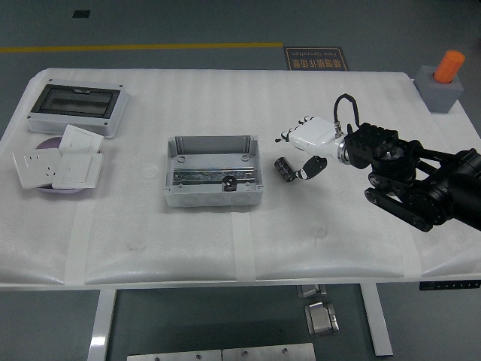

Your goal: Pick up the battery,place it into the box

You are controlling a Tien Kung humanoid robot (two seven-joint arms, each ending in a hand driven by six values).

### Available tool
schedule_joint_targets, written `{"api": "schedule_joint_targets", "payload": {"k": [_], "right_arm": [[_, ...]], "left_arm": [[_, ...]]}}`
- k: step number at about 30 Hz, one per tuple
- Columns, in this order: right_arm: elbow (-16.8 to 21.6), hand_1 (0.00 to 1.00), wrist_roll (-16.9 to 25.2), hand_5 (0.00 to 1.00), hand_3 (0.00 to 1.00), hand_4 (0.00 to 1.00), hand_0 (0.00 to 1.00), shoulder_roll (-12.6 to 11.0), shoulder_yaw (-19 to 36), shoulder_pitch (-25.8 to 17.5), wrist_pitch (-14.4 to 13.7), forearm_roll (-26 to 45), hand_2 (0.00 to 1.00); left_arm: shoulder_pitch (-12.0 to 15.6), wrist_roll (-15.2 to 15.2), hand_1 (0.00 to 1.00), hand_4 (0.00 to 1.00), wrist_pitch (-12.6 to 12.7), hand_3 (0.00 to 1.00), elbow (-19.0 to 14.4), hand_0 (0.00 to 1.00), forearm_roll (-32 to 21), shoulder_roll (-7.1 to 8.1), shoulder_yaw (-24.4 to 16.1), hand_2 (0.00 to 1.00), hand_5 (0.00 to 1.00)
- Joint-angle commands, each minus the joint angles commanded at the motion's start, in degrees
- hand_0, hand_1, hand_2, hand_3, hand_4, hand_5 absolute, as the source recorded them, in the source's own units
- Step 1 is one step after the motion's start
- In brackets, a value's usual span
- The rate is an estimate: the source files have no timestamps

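Note:
A small black cylindrical battery lies on the white table, just right of the open grey box. My right hand hovers right over and beside the battery, white palm tilted down, fingers spread above it and the thumb near its right end. It stands open and grips nothing. The box holds a metal rail and a dark round part in its middle. The left arm is out of sight.
A closed grey enclosure with a dark window sits at the far left. In front of it, white wall sockets lie on a purple disc. A grey block with an orange cylinder stands at the far right corner.

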Motion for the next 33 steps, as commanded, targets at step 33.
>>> {"api": "schedule_joint_targets", "payload": {"k": [33], "right_arm": [[-3.56, 0.736, 0.55, 0.313, 0.857, 0.739, 0.933, 2.57, 1.66, -2.11, 0.75, 0.45, 0.809]], "left_arm": [[-0.20, -0.55, 0.648, 0.435, 0.03, 0.492, 0.00, 0.609, -0.59, -0.07, 0.93, 0.433, 0.478]]}}
